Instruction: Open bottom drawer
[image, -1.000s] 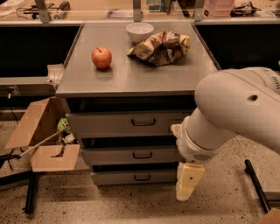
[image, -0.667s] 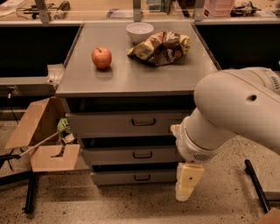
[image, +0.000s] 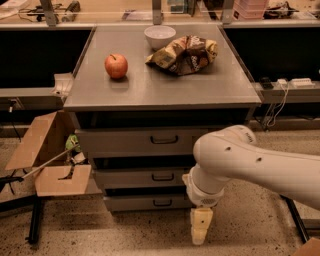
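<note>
The grey cabinet has three closed drawers. The bottom drawer (image: 145, 202) is the slimmest front, lowest of the three, with a small dark pull handle (image: 162, 202) in its middle. My gripper (image: 200, 227) hangs from the white arm (image: 250, 165), pointing down at the floor. It is just left of the bottom drawer's right end and a little in front of it, not touching the handle. The arm hides the right ends of the middle and bottom drawers.
On the cabinet top (image: 160, 85) are a red apple (image: 116, 65), a white bowl (image: 160, 36) and a crumpled chip bag (image: 184, 53). An open cardboard box (image: 50, 160) stands on the floor at the left. Dark stand legs (image: 35, 220) lie on the speckled floor.
The arm has drawn lower and slightly to the left in the view, showing more of the cabinet top and drawers. The gripper still hangs by the bottom drawer's right end. The drawers stay shut.
</note>
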